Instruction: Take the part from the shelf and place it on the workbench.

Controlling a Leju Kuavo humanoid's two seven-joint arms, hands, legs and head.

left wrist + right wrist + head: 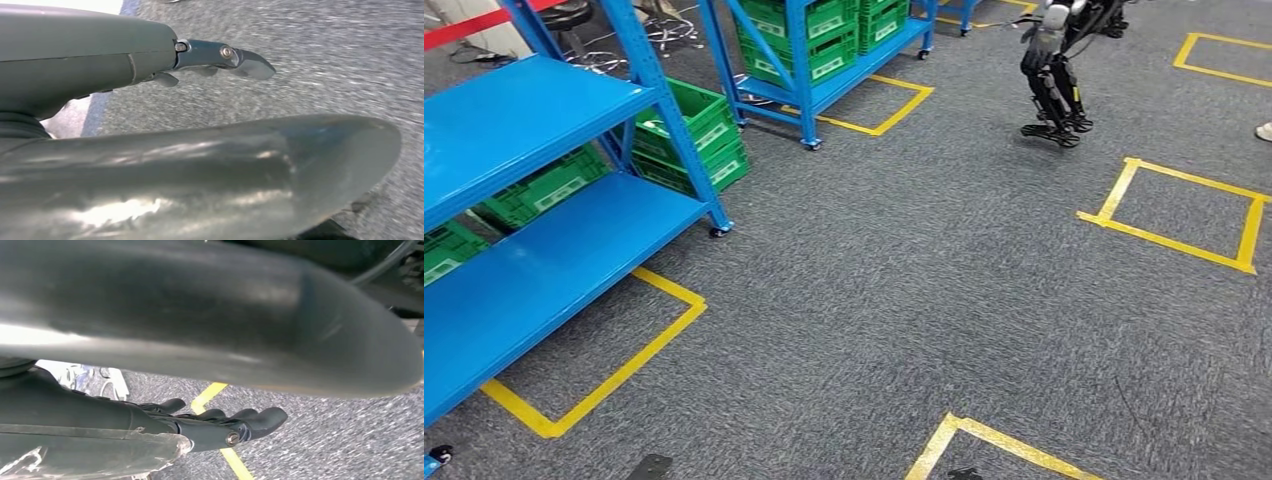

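A blue shelf (534, 270) with bare blue boards stands at the left of the head view. Behind it sit stacked green crates (694, 140). My left hand (125, 65) hangs over grey carpet, its thick grey thumb (250, 165) apart from the straight fingers (240, 60), with nothing between them. Over the carpet and a yellow tape line, my right hand (150, 425) likewise holds nothing. Its dark fingers (260, 420) are stretched out, and the thumb (225, 315) lies well apart from them.
A second blue rack (804, 60) with green crates (824, 40) stands at the back. Yellow tape squares (1184, 215) mark the grey carpet. Another robot's legs (1054, 90) stand far ahead, and a person's shoe (1264, 131) shows at the right edge.
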